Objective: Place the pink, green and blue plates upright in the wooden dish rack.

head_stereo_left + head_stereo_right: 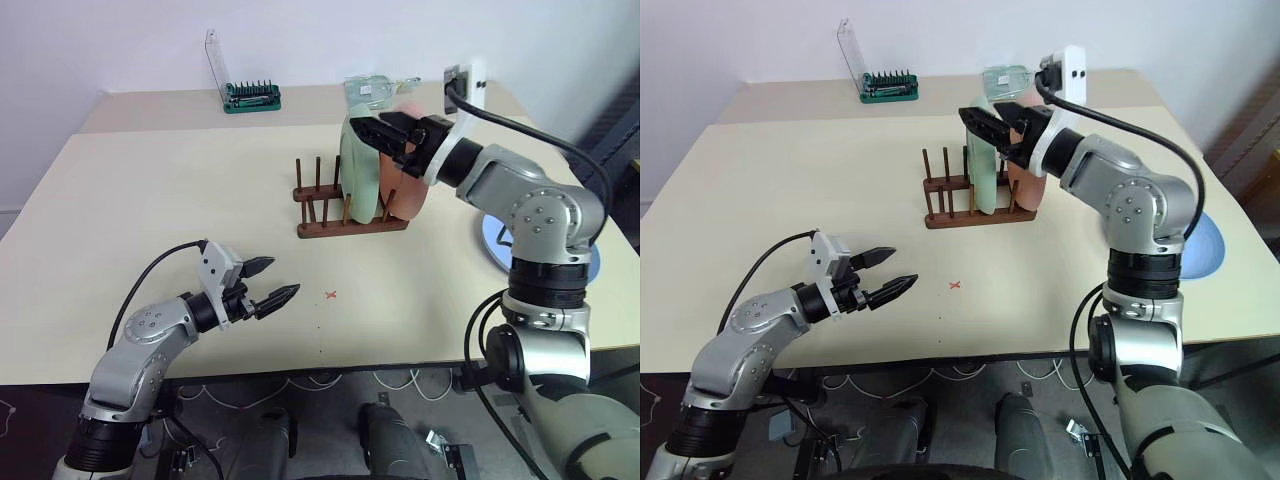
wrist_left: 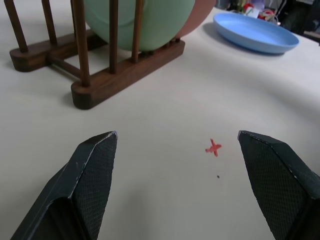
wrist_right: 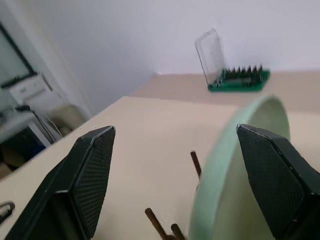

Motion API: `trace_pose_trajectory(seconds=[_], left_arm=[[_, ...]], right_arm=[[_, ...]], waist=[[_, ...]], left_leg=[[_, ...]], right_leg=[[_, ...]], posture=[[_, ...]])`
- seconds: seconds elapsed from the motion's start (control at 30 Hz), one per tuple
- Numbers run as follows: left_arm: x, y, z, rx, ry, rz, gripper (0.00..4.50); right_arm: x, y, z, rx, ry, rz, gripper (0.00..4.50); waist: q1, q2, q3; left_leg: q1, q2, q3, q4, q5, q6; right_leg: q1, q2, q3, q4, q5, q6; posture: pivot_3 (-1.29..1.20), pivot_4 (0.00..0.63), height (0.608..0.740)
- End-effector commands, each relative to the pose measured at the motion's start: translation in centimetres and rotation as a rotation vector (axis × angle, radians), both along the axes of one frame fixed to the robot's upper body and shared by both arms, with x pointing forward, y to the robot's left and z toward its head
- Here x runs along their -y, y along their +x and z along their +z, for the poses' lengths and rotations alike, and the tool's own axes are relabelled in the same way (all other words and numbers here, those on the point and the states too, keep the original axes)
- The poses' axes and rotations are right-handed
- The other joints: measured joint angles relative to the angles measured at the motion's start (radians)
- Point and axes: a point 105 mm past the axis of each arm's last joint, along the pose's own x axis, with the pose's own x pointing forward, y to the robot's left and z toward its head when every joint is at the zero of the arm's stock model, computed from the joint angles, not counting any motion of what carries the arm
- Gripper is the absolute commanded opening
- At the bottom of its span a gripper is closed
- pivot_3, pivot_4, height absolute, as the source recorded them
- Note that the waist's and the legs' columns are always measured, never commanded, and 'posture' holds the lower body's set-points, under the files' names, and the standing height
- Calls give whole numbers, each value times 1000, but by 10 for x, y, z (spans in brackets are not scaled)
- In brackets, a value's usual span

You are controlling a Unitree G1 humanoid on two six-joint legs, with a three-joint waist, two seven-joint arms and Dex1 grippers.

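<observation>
- Hovering low over the near part of the cream counter (image 1: 150,180), the left pincer (image 1: 270,283) is spread wide and grasps nothing; a small red cross mark (image 1: 331,295) lies just beside it.
- Farther back, the wooden dish rack (image 1: 345,222) holds the green plate (image 1: 357,170) and pink plate (image 1: 405,195) upright between its pegs.
- The right pincer (image 1: 372,133) is released, fingers apart at the green plate's top rim.
- The blue plate (image 1: 1205,245) lies flat to the right.
- A green bit holder (image 1: 251,96) sits at the far edge.

Large cream matte rectangular table (image 1: 150,190) fills foreground; plain white wall (image 1: 300,40) directly behind table; second beige tabletop (image 1: 160,108) butts table's far edge.
</observation>
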Motion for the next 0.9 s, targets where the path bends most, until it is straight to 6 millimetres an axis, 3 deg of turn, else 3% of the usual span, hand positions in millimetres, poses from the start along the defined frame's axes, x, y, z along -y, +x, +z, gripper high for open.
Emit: trace_pose_trajectory(seconds=[0.03,0.27,0.4,0.47,0.57,0.63,0.73,0.9], left_arm=[[-2,4,12,74,3,7,3992],[-12,13,13,105,44,41,3992],[-25,21,15,114,60,63,3992],[-27,24,16,113,61,60,3992],[-27,26,16,108,69,25,3992],[-23,26,16,105,68,-1,3992],[-16,20,15,83,57,-57,3992],[-12,14,13,74,63,-83,3992]], right_arm=[[12,-31,40,209,-46,22,3926],[60,-69,44,342,-192,17,3926],[129,-60,-20,140,-522,-211,3926],[143,-60,-42,78,-609,-240,3926],[165,-60,-107,-86,-834,-277,3926],[173,-61,-131,-136,-898,-294,3926],[191,-55,-150,-190,-954,-372,3926],[213,-52,-167,-248,-1032,-431,3926]], waist=[[2,0,0],[8,0,0],[10,-2,0],[8,0,0],[3,1,0],[1,1,0],[3,1,0],[7,1,0]], left_leg=[[0,0,0,0,0,0],[0,0,0,2,-1,2],[0,0,1,2,-2,3],[0,0,2,3,-2,3],[1,0,4,3,-2,3],[2,1,4,3,-2,3],[2,0,5,3,-2,3],[1,0,4,3,-2,3]], right_leg=[[0,0,0,0,0,0],[4,0,-1,-3,0,0],[4,-1,-1,-3,-1,1],[5,-1,-1,-3,-1,1],[5,-1,1,-3,-1,1],[5,-1,1,-3,-1,1],[5,-1,1,-3,-1,1],[5,-1,1,-3,-1,1]], posture=[[0,150,740],[0,150,740],[0,150,740],[0,150,740],[0,150,740],[0,150,740],[0,150,740],[0,150,740]])
